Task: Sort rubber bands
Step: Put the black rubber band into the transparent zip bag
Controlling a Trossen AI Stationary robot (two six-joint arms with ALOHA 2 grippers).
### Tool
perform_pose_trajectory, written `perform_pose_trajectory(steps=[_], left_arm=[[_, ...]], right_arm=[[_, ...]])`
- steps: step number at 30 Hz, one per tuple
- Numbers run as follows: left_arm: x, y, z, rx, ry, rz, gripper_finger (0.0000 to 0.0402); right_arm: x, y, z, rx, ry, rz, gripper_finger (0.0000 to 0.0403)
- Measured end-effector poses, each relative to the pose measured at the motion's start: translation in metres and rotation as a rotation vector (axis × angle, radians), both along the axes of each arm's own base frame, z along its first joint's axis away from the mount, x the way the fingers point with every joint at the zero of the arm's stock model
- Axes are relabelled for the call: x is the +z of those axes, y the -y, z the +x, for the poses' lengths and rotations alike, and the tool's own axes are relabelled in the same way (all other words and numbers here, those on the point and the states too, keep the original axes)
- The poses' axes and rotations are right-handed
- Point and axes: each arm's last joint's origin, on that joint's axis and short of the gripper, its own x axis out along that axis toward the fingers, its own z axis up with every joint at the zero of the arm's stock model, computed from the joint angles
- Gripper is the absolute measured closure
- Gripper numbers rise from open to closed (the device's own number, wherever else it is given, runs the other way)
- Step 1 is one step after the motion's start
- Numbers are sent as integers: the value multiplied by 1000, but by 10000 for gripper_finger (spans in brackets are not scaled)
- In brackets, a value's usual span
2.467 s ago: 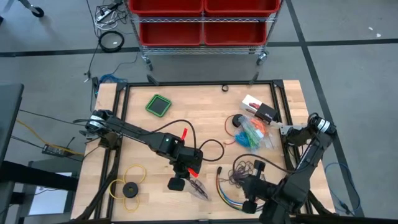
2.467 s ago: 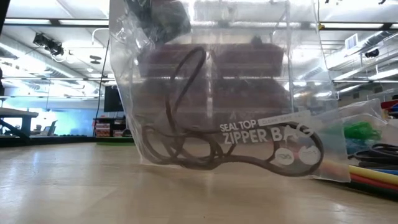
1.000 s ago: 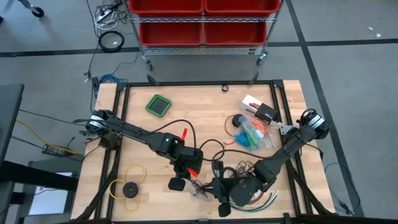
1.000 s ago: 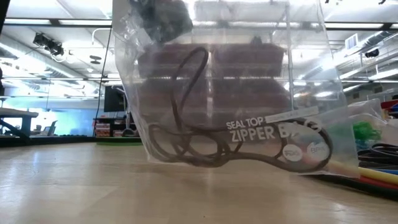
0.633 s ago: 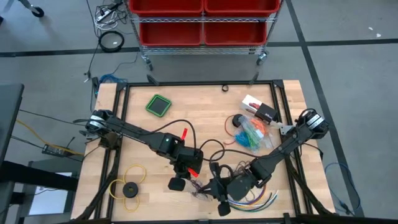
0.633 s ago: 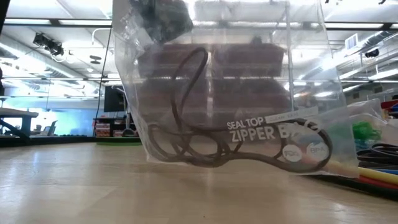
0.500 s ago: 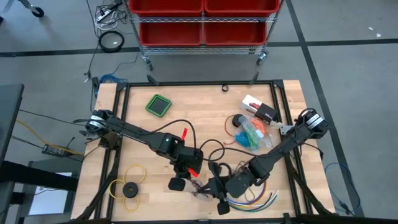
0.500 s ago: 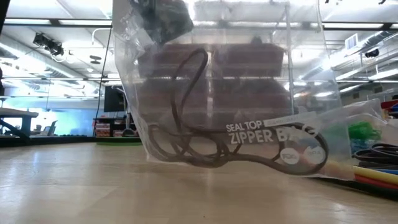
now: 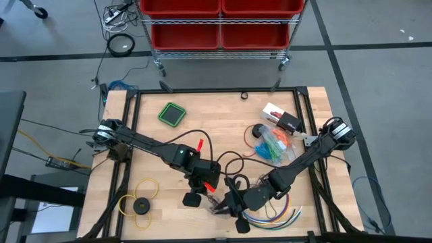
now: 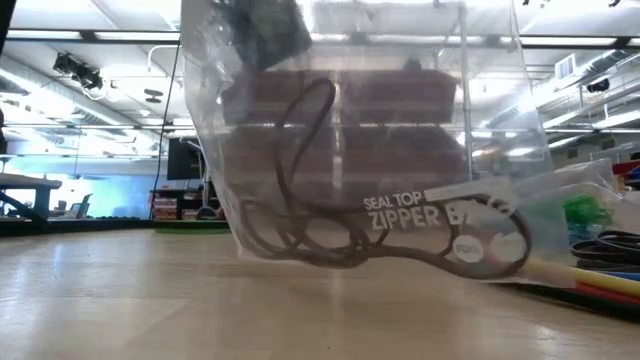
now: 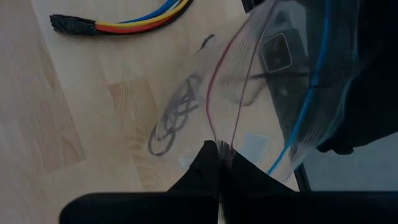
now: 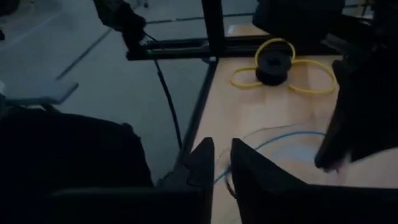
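Rubber bands (image 10: 300, 235), the dark purple ones, are seen sitting inside a clear zipper bag (image 10: 400, 130) that's held up off the table (image 9: 223, 115) near the middle of its front edge. The bag's top edge is pinched flat between the closed fingers of the left gripper (image 11: 219, 171), which is easy to see in the left wrist view, and the dark loops are bunched at the bag's bottom. The right gripper (image 12: 222, 155) is parked right at the bag's mouth, its fingers (image 12: 202, 163) set just narrowly apart, and whether anything is caught between them can't be told. More bands in green, blue and orange are left in another clear bag (image 9: 277, 145) toward the right side of the table. Multicoloured cables (image 9: 280, 217) are laid along the front edge, just beside the right arm. A yellow ring with a black disc (image 9: 140, 202) is found near the front left corner, and a green square pad (image 9: 172, 113) toward the back left.
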Motion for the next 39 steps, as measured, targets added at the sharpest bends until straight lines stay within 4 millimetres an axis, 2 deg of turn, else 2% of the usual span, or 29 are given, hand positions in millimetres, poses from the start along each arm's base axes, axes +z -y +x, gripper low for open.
perform_pose_trajectory(steps=[8,13,25,29,33,39], left_arm=[[0,0,0,0,-1,0,401],[0,0,0,1,-2,0,401],[0,0,0,1,-3,0,401],[0,0,0,2,-4,0,401],[0,0,0,2,-3,0,401],[0,0,0,4,-2,1,401]], right_arm=[[0,0,0,-13,-12,23,305],[4,-5,-3,-5,-27,18,294],[-2,-54,-54,13,-189,-27,297],[-18,-58,-81,-96,-346,-108,297],[-48,-51,-113,-297,-489,-184,297],[-94,-38,-142,-469,-550,-131,297]])
